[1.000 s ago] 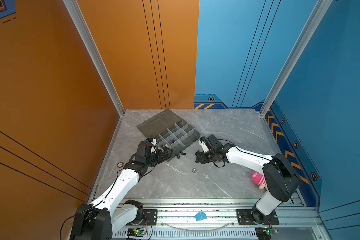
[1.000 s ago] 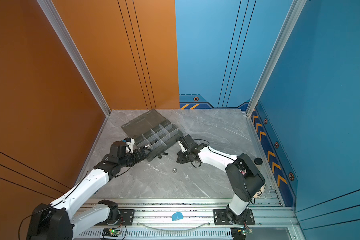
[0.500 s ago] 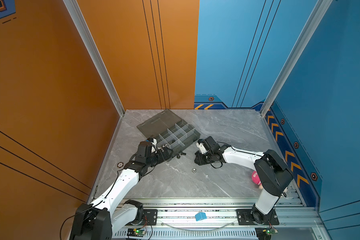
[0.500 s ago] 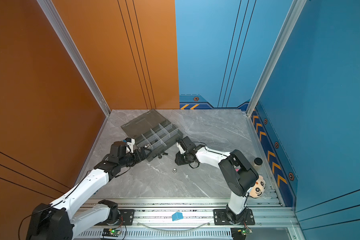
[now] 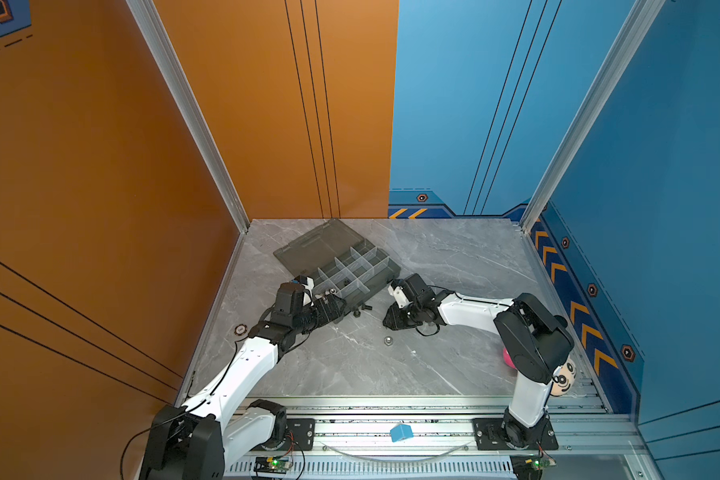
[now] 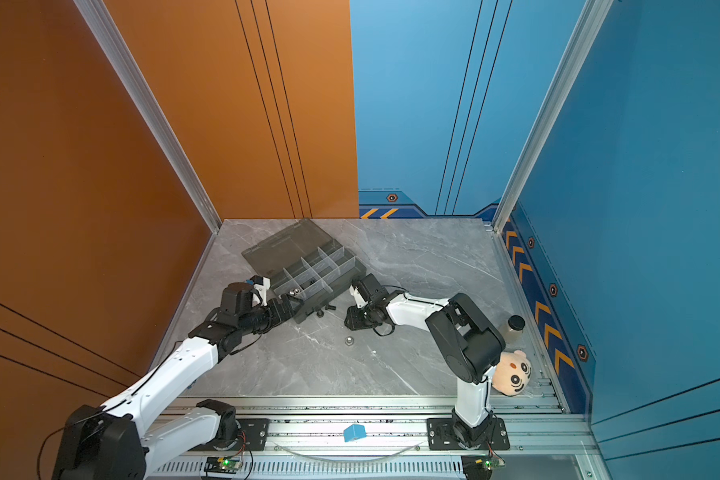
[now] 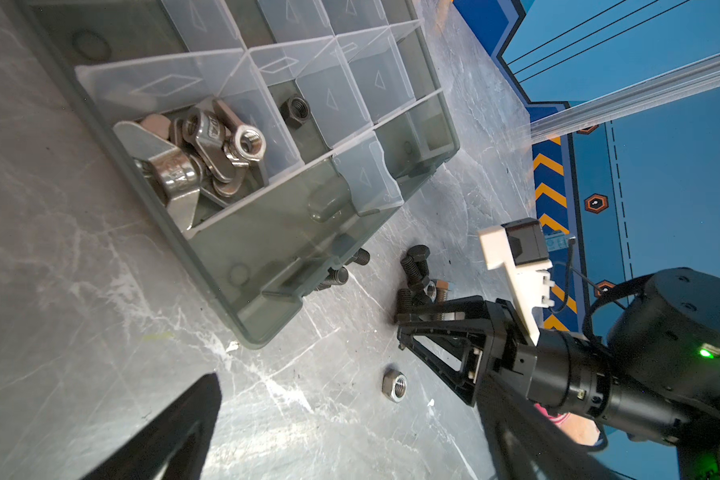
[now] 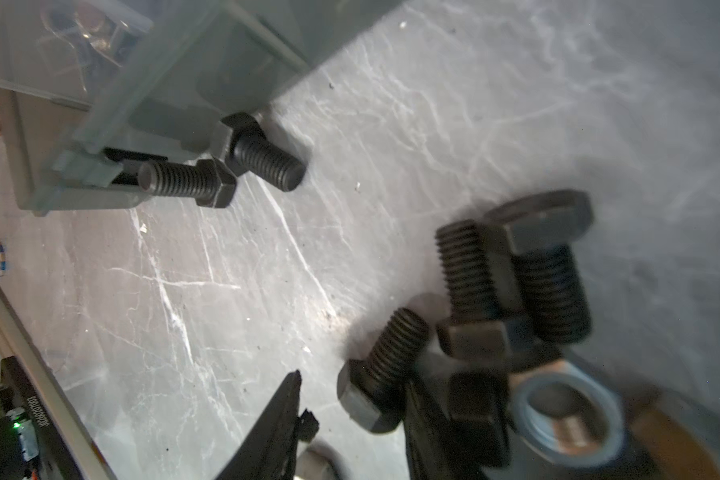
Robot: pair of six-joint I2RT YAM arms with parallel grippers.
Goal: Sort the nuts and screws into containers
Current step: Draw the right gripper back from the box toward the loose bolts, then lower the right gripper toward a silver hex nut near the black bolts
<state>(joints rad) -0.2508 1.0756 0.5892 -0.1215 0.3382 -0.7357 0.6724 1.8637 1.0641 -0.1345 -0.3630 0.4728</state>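
Black hex bolts (image 8: pixel 549 286) lie heaped lower right; my right claw (image 8: pixel 354 386) straddles one, part-open, likely to pinch it. Left claw (image 5: pixel 335 309) gapes wide beside the organizer box (image 5: pixel 385 276).

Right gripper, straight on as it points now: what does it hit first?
Probably the nearest black hex bolt, lying right at the right gripper tips; depth is unclear.

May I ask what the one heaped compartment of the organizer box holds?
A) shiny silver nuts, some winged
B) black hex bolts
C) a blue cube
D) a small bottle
A: the left wrist view shows shiny silver nuts, some winged, piled in one compartment of the organizer box, while the black bolts lie outside it on the table.
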